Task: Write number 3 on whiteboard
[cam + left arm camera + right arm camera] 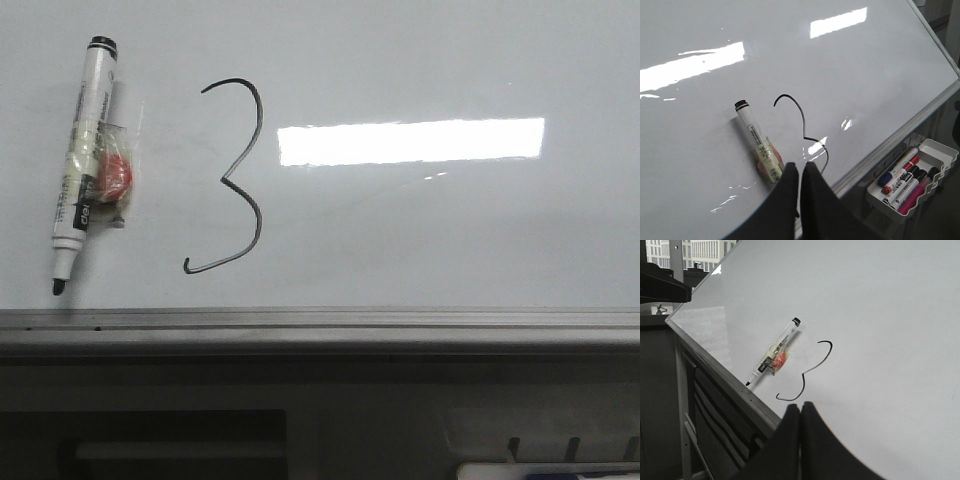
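The number 3 (232, 176) stands complete in thin black line on the whiteboard (450, 230), left of centre and just above the grey rail (320, 322); its long axis runs up the board, open side to the left. Being ink, it offers nothing to hold and would likely smear if rubbed. Just left lies an uncapped marker (82, 160), light and stiff by the look of it (best gripped mid-barrel, near the taped red lump), tip toward the rail. The left end effector (799, 172) and right end effector (800, 412) are both closed together, empty.
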You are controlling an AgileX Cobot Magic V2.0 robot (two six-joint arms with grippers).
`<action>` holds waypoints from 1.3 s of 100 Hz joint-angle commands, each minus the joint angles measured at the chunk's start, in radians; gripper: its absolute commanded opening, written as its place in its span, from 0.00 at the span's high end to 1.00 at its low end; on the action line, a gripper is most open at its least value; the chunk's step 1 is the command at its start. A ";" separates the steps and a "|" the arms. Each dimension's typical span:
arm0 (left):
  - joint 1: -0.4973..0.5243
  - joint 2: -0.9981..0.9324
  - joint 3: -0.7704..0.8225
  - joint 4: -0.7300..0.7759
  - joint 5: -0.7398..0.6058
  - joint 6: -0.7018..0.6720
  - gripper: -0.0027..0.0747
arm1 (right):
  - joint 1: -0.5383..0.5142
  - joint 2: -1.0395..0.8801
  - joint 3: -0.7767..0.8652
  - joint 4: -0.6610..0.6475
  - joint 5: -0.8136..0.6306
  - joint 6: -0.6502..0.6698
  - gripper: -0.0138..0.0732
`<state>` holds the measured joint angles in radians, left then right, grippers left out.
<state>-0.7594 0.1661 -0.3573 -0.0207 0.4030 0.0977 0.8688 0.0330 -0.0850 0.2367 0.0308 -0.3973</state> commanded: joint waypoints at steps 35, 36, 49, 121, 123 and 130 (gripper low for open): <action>0.127 0.008 -0.019 0.053 -0.068 0.001 0.99 | -0.005 0.008 -0.028 -0.005 -0.085 0.000 0.91; 0.135 0.008 -0.017 0.051 -0.068 0.001 0.99 | -0.005 0.008 -0.028 -0.005 -0.085 0.000 0.91; 0.280 -0.023 0.029 0.032 -0.091 0.001 0.99 | -0.005 0.008 -0.028 -0.005 -0.085 0.000 0.91; 0.677 -0.194 0.368 -0.067 -0.197 -0.018 0.99 | -0.005 0.008 -0.028 -0.005 -0.087 0.000 0.91; 0.680 -0.194 0.368 -0.063 -0.192 -0.018 0.99 | -0.005 0.008 -0.028 -0.005 -0.087 0.000 0.91; 0.698 -0.194 0.368 -0.063 -0.156 -0.018 0.99 | -0.005 0.008 -0.028 -0.005 -0.087 0.000 0.91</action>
<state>-0.0800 -0.0043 0.0011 -0.0858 0.2838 0.0906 0.8688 0.0312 -0.0850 0.2367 0.0285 -0.3963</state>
